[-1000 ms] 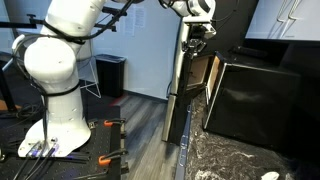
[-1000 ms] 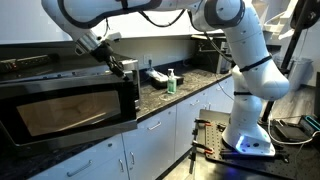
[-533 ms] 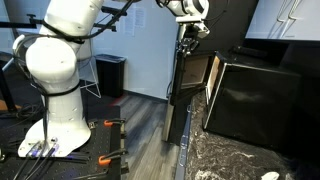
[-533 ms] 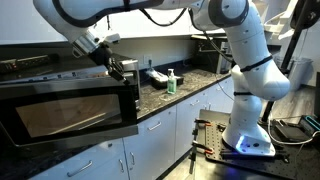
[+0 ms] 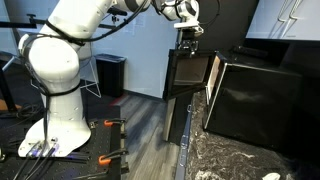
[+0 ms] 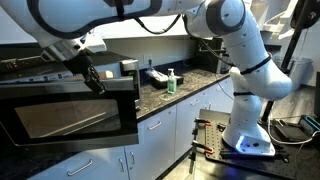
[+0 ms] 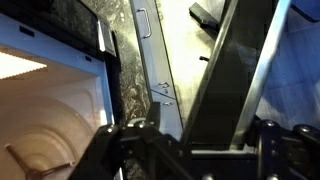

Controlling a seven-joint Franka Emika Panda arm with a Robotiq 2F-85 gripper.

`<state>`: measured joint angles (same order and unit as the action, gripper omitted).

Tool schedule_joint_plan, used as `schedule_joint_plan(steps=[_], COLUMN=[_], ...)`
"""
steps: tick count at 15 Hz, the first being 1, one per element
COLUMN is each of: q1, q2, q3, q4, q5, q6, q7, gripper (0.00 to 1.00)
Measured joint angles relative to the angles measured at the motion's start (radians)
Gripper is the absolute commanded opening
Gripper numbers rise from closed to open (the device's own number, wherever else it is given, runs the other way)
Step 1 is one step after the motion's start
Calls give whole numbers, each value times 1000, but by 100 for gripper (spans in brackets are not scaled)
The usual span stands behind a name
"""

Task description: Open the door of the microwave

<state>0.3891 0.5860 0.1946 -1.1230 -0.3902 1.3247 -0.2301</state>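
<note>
The microwave (image 5: 255, 100) is a large black box on the countertop; its top shows in an exterior view (image 6: 25, 68). Its door (image 5: 188, 72) stands swung partly open, with the glass window facing the camera in an exterior view (image 6: 70, 112). My gripper (image 5: 188, 38) is at the door's top free edge (image 6: 95, 80). In the wrist view the door (image 7: 230, 90) runs up between my fingers (image 7: 190, 160), which stand apart on either side of it. The lit microwave cavity (image 7: 40, 130) with its turntable shows at left.
The dark granite countertop (image 5: 230, 160) holds a green bottle (image 6: 171, 82) and small items. White cabinets (image 6: 150, 140) are below. A small black bin (image 5: 111, 75) stands by the wall. The robot base (image 5: 50, 130) stands on a black platform.
The door has swung further open, away from the microwave body. My gripper has moved along with the door's free edge.
</note>
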Motion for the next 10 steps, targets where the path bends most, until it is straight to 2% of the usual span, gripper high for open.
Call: schedule_joint_plan(steps=[2,10], q1=[16,76], q2=[29,111], q3=[0,-10], q4=[44,188], q5=[-26,-81], q6=[0,-21], q7=[-30,-115], gripper=[99,100])
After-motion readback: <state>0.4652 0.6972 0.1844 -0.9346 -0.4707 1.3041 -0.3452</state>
